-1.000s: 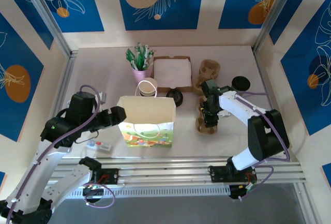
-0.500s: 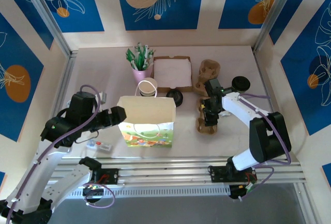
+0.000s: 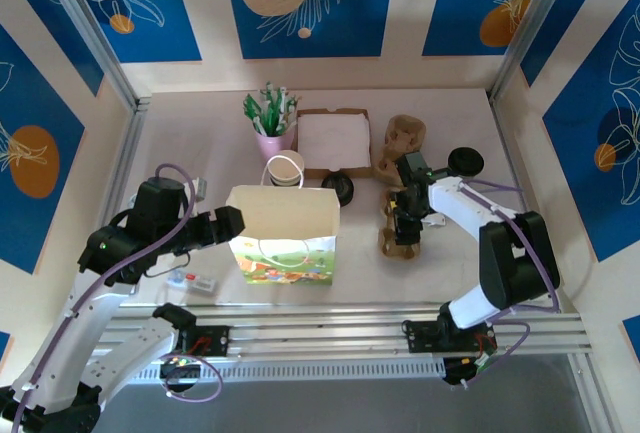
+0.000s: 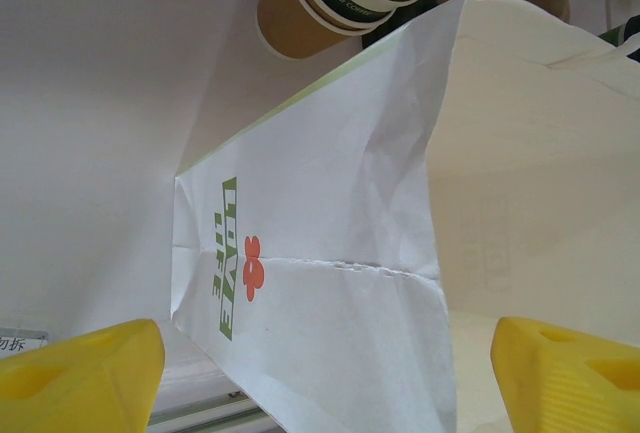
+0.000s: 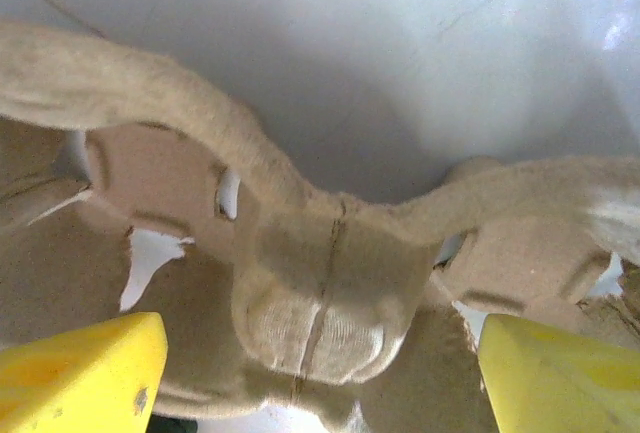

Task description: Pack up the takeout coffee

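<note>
Both hands wide; coffee on bench, outside bag.
L hand (image 3: 232, 221) slants down, at left side of creased white paper bag (image 3: 284, 236); fingers wide, empty. R hand (image 3: 405, 215) points down over cup carrier (image 5: 320, 293) (rough beige moulded pulp), fingers wide, straddling centre hump. Takeout coffee (image 3: 338, 189), dark cup w/ round black lid, on bench (image 3: 200, 143) just behind bag's right corner. Vs 1 s ago: R arm shifted slightly; L unchanged.

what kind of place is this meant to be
Probably a mock coffee-shop takeout counter in a robot test cell: stacked paper cups, a paper bag and a pulp cup carrier.
</note>
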Robot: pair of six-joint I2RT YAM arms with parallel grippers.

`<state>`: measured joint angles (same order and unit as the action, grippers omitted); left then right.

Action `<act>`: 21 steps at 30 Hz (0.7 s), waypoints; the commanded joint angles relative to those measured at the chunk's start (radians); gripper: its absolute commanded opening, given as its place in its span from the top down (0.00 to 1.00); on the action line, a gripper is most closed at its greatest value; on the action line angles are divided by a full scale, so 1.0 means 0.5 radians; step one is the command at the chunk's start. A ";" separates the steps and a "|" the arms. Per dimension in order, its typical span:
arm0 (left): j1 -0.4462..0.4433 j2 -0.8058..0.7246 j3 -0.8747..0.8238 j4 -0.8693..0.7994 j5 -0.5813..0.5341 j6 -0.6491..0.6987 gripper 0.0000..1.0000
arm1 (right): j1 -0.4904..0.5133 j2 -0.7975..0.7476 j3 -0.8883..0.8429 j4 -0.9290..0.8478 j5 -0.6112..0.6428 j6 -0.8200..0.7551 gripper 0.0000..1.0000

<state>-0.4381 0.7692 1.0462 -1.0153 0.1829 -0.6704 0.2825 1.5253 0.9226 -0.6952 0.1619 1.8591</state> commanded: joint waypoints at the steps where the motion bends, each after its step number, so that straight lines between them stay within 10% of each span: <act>1: -0.018 -0.008 0.052 -0.059 0.027 0.042 0.15 | -0.028 0.081 0.045 -0.017 -0.085 0.013 0.18; 16: -0.017 -0.008 0.060 -0.065 0.018 0.049 0.14 | -0.068 0.144 0.093 -0.097 -0.067 -0.104 0.30; 21: -0.017 -0.006 0.082 -0.077 0.009 0.051 0.14 | -0.095 0.127 0.071 -0.069 -0.078 -0.146 0.49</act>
<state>-0.4381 0.7689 1.0470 -1.0340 0.1825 -0.6701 0.2478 1.5963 0.9493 -0.7017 0.1303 1.8015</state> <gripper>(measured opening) 0.860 0.513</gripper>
